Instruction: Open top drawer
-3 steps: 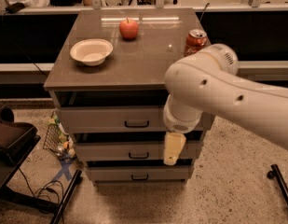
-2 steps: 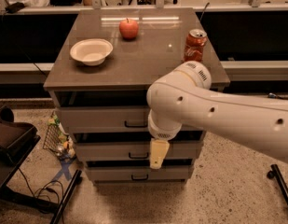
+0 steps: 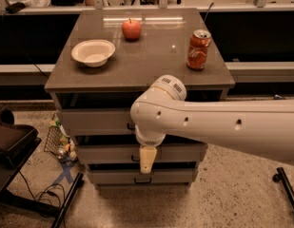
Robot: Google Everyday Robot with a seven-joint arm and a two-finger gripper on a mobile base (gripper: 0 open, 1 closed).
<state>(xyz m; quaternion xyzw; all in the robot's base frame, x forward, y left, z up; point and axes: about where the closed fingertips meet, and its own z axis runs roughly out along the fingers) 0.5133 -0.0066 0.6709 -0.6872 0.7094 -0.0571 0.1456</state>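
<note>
The top drawer (image 3: 95,122) is the uppermost of three grey drawer fronts under the brown tabletop, and it looks shut. Only the left end of its black bar handle (image 3: 130,126) shows; my white arm covers the rest. My gripper (image 3: 147,159) hangs down from the arm's wrist in front of the middle drawer (image 3: 104,154), below the top drawer's handle. The right half of the top drawer's front is hidden behind the arm.
On the tabletop (image 3: 156,65) stand a white bowl (image 3: 93,52), a red apple (image 3: 131,29) and an orange soda can (image 3: 199,50). The bottom drawer (image 3: 113,177) has its own black handle. A dark chair (image 3: 11,141), cables and a metal stand leg (image 3: 68,201) sit at the left; another leg (image 3: 285,186) at the right.
My arm has swung left across the drawer fronts, and the gripper now hangs near the cabinet's centre instead of its right side. The drawers and tabletop objects have not moved.
</note>
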